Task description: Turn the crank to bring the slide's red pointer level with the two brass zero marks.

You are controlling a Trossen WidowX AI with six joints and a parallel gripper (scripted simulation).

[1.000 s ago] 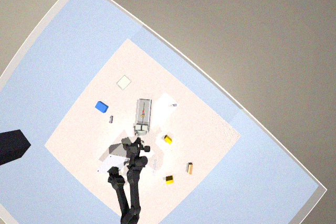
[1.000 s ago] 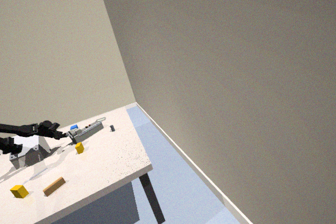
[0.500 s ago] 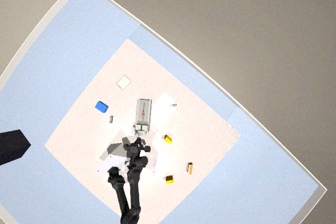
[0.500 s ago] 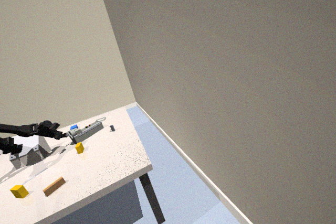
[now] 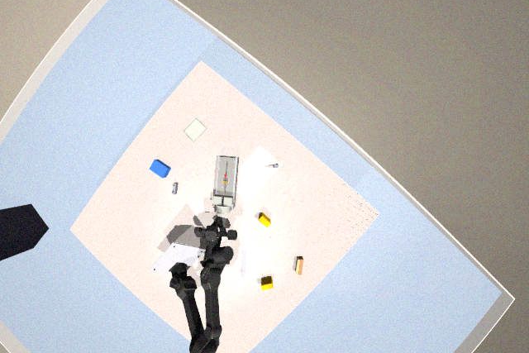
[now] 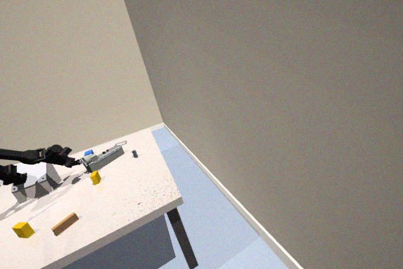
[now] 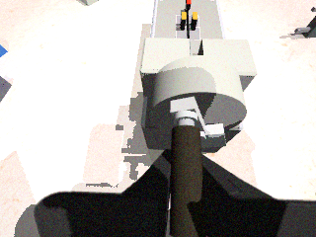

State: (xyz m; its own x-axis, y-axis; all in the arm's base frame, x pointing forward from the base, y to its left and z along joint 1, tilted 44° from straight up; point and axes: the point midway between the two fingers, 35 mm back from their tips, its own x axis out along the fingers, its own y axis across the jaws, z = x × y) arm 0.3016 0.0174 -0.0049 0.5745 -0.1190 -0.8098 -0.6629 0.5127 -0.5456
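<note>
Well to the left of the gripper [image 5: 219, 221] [image 6: 79, 162] [image 7: 186, 163] and ahead of it lies a blue block [image 5: 159, 168] [image 6: 88, 152] [image 7: 2, 51], with a small grey piece [image 5: 174, 188] [image 7: 4, 88] between the two. A grey box with a pale top [image 5: 177, 255] [image 6: 32, 173] stands left of the hand and behind it. Farther ahead, slightly left, lies a pale square [image 5: 194, 129] [image 6: 121, 143].

Directly in front of the hand is the crank machine [image 5: 226, 188] [image 6: 106, 158] [image 7: 168, 49], its rounded end nearest. The fingers are clamped on the dark crank handle [image 7: 186, 173], one on each side. Beyond the rounded end, the red pointer [image 5: 225, 176] [image 7: 188, 3] sits a little farther from the hand than the two brass zero marks [image 5: 224, 182] [image 7: 195, 18], not level with them.

To the right, just ahead of the hand, is a yellow block [image 5: 264, 219] [image 6: 95, 177]. Behind and to the right is another yellow block [image 5: 267, 283] [image 6: 23, 230]. A small dark grey part [image 5: 273, 165] [image 6: 135, 154] [image 7: 306, 31] is farther ahead on the right. Farthest right, behind the hand, lies a wooden bar [image 5: 299, 265] [image 6: 65, 223].
</note>
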